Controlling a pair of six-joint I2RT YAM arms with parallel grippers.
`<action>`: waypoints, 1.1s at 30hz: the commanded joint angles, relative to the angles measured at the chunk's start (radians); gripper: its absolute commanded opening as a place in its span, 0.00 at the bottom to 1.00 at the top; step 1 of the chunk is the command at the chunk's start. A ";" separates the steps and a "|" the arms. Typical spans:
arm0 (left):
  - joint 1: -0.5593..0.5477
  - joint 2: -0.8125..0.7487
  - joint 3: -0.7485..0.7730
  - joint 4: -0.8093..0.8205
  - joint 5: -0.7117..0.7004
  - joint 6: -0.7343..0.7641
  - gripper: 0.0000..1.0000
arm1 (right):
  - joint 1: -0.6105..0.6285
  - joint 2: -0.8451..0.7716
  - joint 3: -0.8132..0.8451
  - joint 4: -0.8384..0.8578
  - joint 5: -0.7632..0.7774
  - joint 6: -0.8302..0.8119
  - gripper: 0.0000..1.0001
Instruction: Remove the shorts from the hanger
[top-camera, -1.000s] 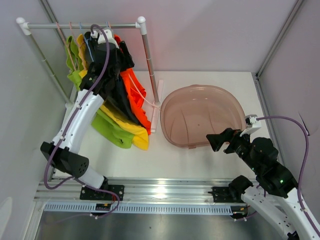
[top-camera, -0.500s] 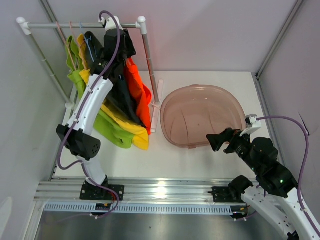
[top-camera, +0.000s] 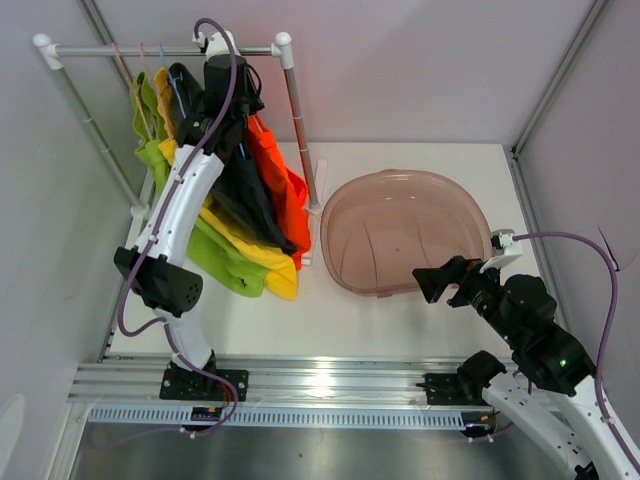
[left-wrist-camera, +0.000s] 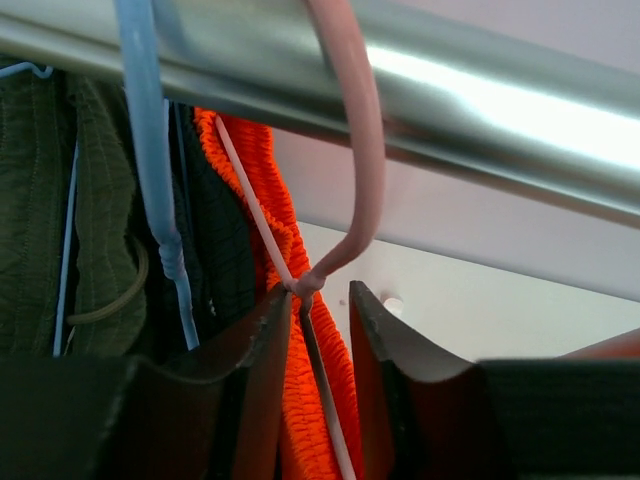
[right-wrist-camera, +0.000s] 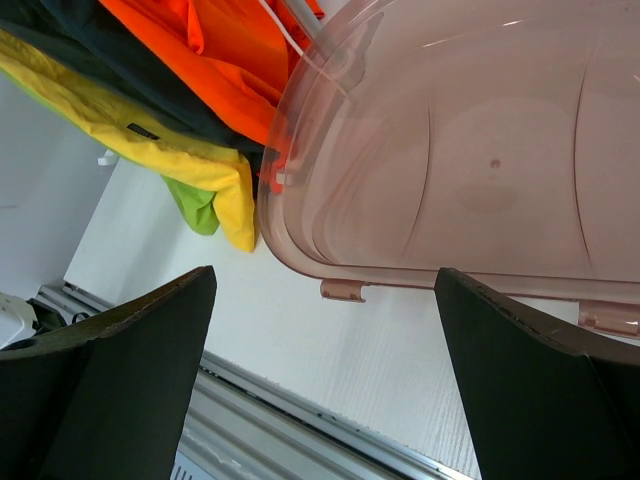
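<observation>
Several shorts hang on hangers from a rail (top-camera: 150, 50) at the back left: orange (top-camera: 282, 190), black (top-camera: 245, 200), yellow (top-camera: 262, 255) and lime green (top-camera: 215, 258). The dark olive-grey pair (left-wrist-camera: 95, 180) shows in the left wrist view. My left gripper (top-camera: 243, 105) is up at the rail. In its wrist view the left gripper (left-wrist-camera: 320, 295) is narrowly open, its jaws on either side of the pink hanger (left-wrist-camera: 365, 150) neck and the orange shorts' waistband (left-wrist-camera: 310, 400). My right gripper (top-camera: 440, 280) is wide open and empty (right-wrist-camera: 322, 290), hovering over the basin's near edge.
A pink translucent basin (top-camera: 400, 176) sits on the table right of the rack, also in the right wrist view (right-wrist-camera: 450, 150). A blue hanger (left-wrist-camera: 150, 150) hangs beside the pink one. The rack's right post (top-camera: 300, 130) stands between the shorts and the basin. Grey walls enclose the table.
My left arm has shifted a little at the rail, bringing the gripper to the top of the orange shorts' hanger. The orange shorts have swung slightly right. The right arm has not moved.
</observation>
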 joint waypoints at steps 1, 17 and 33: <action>0.011 -0.002 -0.001 0.005 -0.007 0.010 0.39 | 0.006 0.000 0.010 0.020 0.015 -0.012 0.99; -0.005 -0.003 0.135 -0.108 -0.018 0.045 0.00 | 0.003 0.001 0.013 0.034 0.024 -0.019 0.99; -0.035 -0.057 0.261 -0.317 0.134 -0.050 0.00 | 0.074 0.485 0.357 0.294 0.001 -0.099 0.99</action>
